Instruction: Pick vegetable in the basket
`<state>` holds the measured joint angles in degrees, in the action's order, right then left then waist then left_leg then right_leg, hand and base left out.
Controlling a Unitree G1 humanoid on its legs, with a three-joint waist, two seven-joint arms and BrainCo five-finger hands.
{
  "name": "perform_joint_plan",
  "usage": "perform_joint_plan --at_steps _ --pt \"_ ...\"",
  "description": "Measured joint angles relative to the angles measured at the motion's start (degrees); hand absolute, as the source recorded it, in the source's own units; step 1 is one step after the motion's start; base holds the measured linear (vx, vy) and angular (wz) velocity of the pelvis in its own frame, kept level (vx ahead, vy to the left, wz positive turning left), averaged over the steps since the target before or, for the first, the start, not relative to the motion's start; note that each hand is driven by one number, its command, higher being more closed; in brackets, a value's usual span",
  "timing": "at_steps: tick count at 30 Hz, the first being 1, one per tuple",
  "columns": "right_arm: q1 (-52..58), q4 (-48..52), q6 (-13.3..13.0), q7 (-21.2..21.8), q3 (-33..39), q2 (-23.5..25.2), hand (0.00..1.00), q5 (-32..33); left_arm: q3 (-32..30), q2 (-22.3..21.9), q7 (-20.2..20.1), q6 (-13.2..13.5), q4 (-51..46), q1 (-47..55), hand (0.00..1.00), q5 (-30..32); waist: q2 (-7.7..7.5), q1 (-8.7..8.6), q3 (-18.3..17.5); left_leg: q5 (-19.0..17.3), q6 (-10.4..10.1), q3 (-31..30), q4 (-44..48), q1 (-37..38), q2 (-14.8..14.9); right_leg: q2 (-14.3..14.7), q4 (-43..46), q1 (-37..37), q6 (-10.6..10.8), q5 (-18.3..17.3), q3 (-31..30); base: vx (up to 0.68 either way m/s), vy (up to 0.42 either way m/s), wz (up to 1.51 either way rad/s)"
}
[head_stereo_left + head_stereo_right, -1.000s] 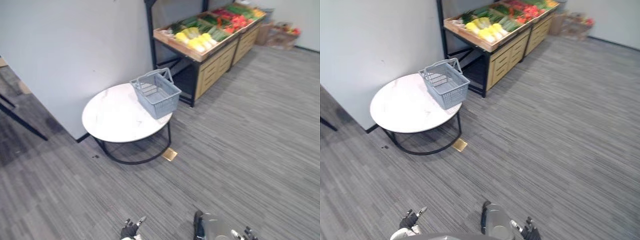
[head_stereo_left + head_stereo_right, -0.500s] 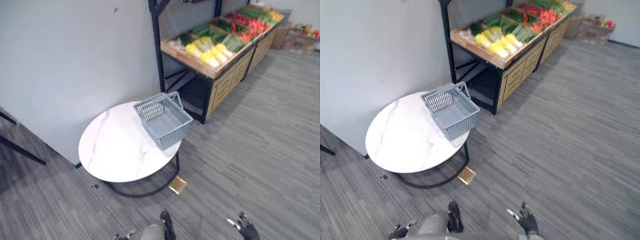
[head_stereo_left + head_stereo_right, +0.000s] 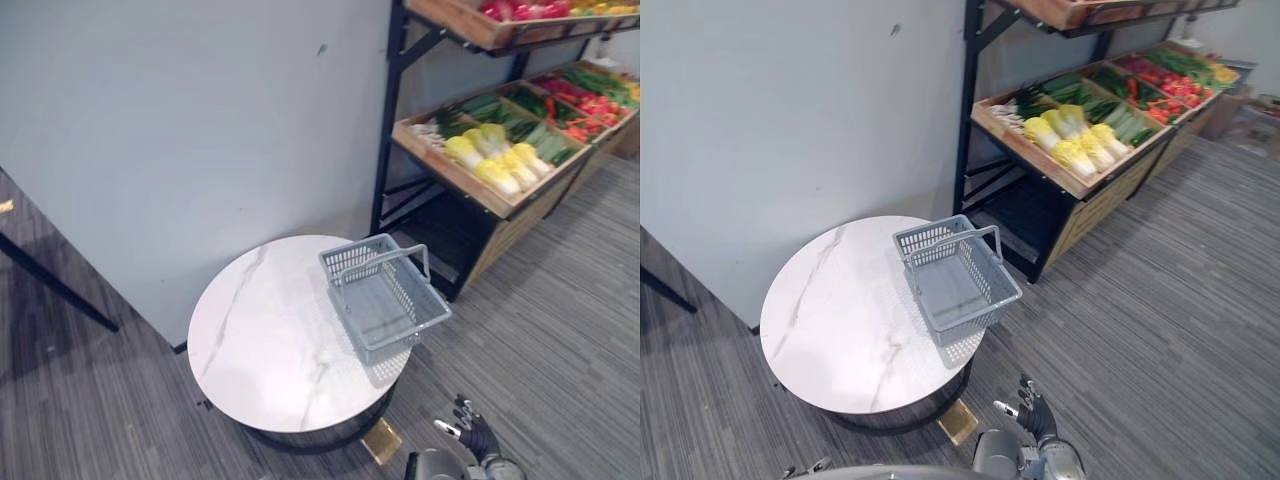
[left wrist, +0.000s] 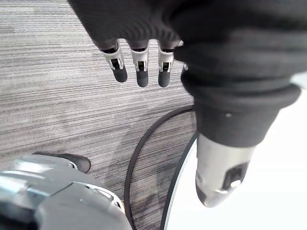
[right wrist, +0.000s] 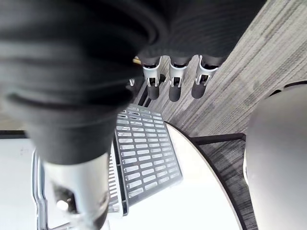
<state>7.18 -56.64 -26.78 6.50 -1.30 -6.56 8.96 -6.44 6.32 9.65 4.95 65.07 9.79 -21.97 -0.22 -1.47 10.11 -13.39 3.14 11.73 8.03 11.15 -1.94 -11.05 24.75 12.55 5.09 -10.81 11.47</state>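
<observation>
The vegetables lie in the wooden trays of a display rack (image 3: 455, 175) against the grey wall (image 3: 200, 120): a cluster of pale yellow-white cabbages (image 3: 492, 162) nearest, green vegetables (image 3: 522, 127) beside them, red ones (image 3: 597, 102) further along, and more red produce (image 3: 515, 9) on the upper shelf; the basket (image 3: 356, 264) is grey plastic with slatted walls and floor, its handle standing upright across the middle; it sits on the round white marble tabletop (image 3: 262, 340) at the top's 3 o'clock edge, one corner jutting a little past the rim; seen from the head, the cabbages are at about 1 o'clock from the basket, well apart from it; the right hand (image 3: 476, 439) hangs low over the striped grey floor (image 3: 560, 320), its fingers (image 5: 175, 85) straight and relaxed, holding nothing; the basket lies at about 11 o'clock from this hand, near but not touching, and the cabbages at 12 o'clock, far beyond it; in the right wrist view the basket's slatted side shows just past the fingertips on the edge of the tabletop; the left hand (image 4: 142, 71) hangs beside the tabletop's rim and black ring frame (image 4: 144, 158), fingers straight, also holding nothing; a small tan square (image 3: 383, 441) lies on the floor at the tabletop's 5 o'clock.
</observation>
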Motion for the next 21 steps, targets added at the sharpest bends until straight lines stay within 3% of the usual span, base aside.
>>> perform_joint_plan --at_steps 3,5,6,7,8,11,13,15,16,19,21 --pt "-0.2 1.0 0.0 0.3 -1.2 1.4 0.0 0.0 -3.0 -0.9 0.4 0.0 -0.3 0.8 0.0 -0.4 -0.13 0.19 -0.1 -2.7 -4.3 -3.4 0.2 1.9 3.4 4.0 -15.1 0.0 0.4 8.6 -7.9 0.43 -0.22 0.43" --pt "0.5 2.0 0.2 0.5 -2.1 1.5 0.0 0.2 -4.6 -1.2 1.1 -0.1 -0.8 0.7 0.0 -0.4 -0.73 0.1 -0.3 -4.3 -6.8 -6.6 0.4 3.5 4.5 3.1 -15.6 -1.1 0.4 9.4 -8.1 0.52 -0.39 0.87" --pt "0.8 2.0 0.6 1.0 -2.1 2.0 0.0 0.2 -5.3 -1.5 1.4 0.0 -1.5 0.9 0.0 -0.3 -1.31 0.29 -0.7 -5.5 -8.6 -8.0 1.1 4.5 5.4 2.5 -14.8 -2.6 0.3 12.3 -5.8 0.51 -0.421 0.95" --pt "1.0 1.9 0.9 1.3 -2.2 1.8 0.0 0.3 -5.5 -1.7 1.6 -0.1 -1.8 1.1 0.0 -0.3 -1.23 0.47 -0.7 -5.9 -9.1 -8.2 2.1 4.9 6.4 2.6 -13.0 -2.8 0.3 14.7 -4.7 0.48 -0.445 0.77" --pt "0.1 1.8 1.5 1.6 -3.0 0.4 0.0 0.5 -6.4 -2.9 2.2 -0.1 -1.9 1.2 0.0 -0.3 0.74 0.49 -1.1 -5.9 -9.9 -8.5 5.2 4.0 9.9 4.7 -9.4 -2.8 -1.8 12.3 -2.3 0.33 -0.36 0.49" --pt "-1.0 1.9 3.0 1.6 -4.6 -0.2 0.0 0.4 -6.8 -3.5 3.1 -0.6 -1.8 0.8 0.0 -0.4 1.37 0.21 -0.9 -2.1 -10.3 -8.0 16.7 -1.8 13.8 6.1 -8.3 -5.4 -4.4 8.1 2.0 0.36 -0.438 0.65" --pt "-0.3 1.7 4.6 1.1 -5.2 -0.7 0.0 0.8 -4.5 -2.4 3.2 -0.9 -1.8 0.7 0.0 -0.2 0.48 0.15 -0.1 0.0 -9.8 -0.6 21.9 -2.9 17.2 5.8 -11.6 -12.0 -5.4 7.5 6.1 0.28 -0.427 0.85" --pt "-0.2 1.7 4.9 0.8 -5.7 -1.5 0.0 0.8 -1.9 -1.7 3.2 -1.3 -1.8 0.6 0.0 -0.1 0.68 0.1 -0.2 1.5 -9.6 3.4 20.1 -3.3 17.2 5.2 -13.4 -14.4 -5.6 7.2 7.9 0.05 -0.193 0.59" --pt "-0.3 1.9 4.8 0.3 -5.9 -2.1 0.0 0.7 -0.5 -1.6 3.2 -1.3 -1.9 0.5 0.0 -0.1 1.31 0.11 -0.5 4.6 -9.3 5.4 16.4 -4.6 16.2 5.2 -14.8 -14.9 -5.2 6.2 9.3 -0.03 -0.155 0.63" --pt "0.1 1.9 4.7 -1.4 -5.1 -2.1 0.0 1.2 1.2 -1.4 3.0 -1.4 -1.7 0.4 0.0 0.1 2.06 -0.15 -0.7 5.1 -9.9 5.9 5.5 -4.4 14.5 5.8 -17.5 -14.4 -3.6 6.4 11.5 -0.04 -0.055 0.58" --pt "0.0 1.3 4.9 -2.6 -3.5 -2.2 0.0 1.2 1.6 -1.6 2.3 -1.3 -1.7 0.3 0.0 0.1 3.09 0.18 -1.1 4.8 -10.4 4.8 -1.7 -4.4 14.0 7.5 -19.6 -12.9 -3.3 8.8 11.3 -0.08 0.047 0.55"
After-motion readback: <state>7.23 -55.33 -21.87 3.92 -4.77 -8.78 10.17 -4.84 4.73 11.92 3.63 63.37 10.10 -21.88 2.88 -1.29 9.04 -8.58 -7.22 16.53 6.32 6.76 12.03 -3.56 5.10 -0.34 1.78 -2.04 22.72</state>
